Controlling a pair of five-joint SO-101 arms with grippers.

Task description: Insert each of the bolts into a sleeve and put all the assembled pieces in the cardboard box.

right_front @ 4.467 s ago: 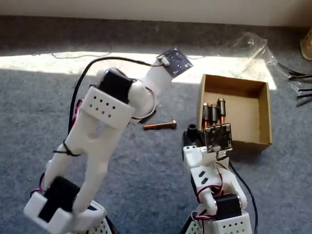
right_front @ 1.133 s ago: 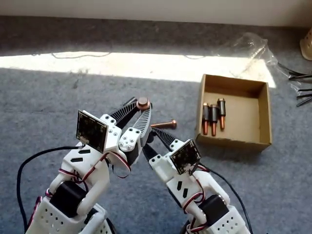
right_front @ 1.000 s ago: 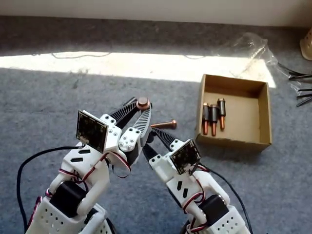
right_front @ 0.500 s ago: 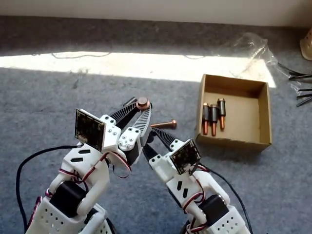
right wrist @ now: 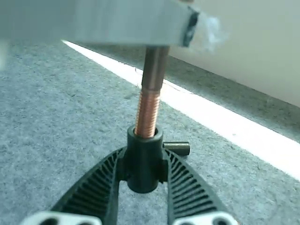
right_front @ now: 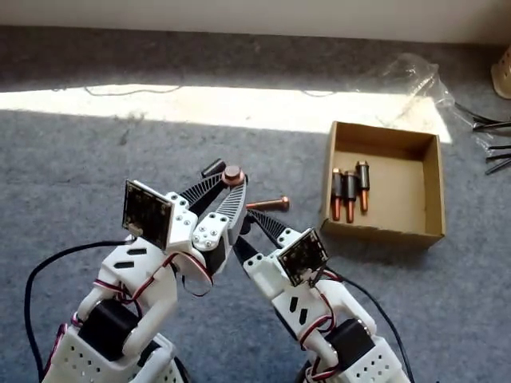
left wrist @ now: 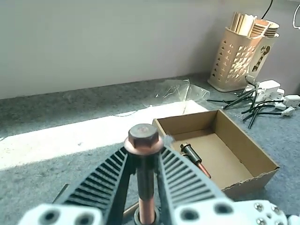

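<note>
My left gripper (right_front: 227, 183) is shut on a copper bolt (right_front: 233, 175), head up, between the two arms. Its threaded end (right wrist: 149, 112) sits in the mouth of a black sleeve (right wrist: 144, 159), and my right gripper (right_front: 254, 234) is shut on that sleeve just below. In the left wrist view the bolt (left wrist: 143, 140) stands upright between the ribbed fingers. A second bolt (right_front: 267, 205) and a loose black sleeve (right_front: 212, 167) lie on the carpet. The cardboard box (right_front: 382, 234) at the right holds three assembled pieces (right_front: 350, 191).
Grey carpet covers the floor, with a sunlit strip across the back. A crumpled plastic bag (right_front: 411, 76) and black cable ties (right_front: 491, 144) lie beyond the box. A slotted basket (left wrist: 243, 51) with sticks stands by the wall.
The left gripper has raised the bolt and brought it to the sleeve in the right gripper, uncovering the loose sleeve on the carpet behind it. The right arm moved up and to the left earlier, and has since held still.
</note>
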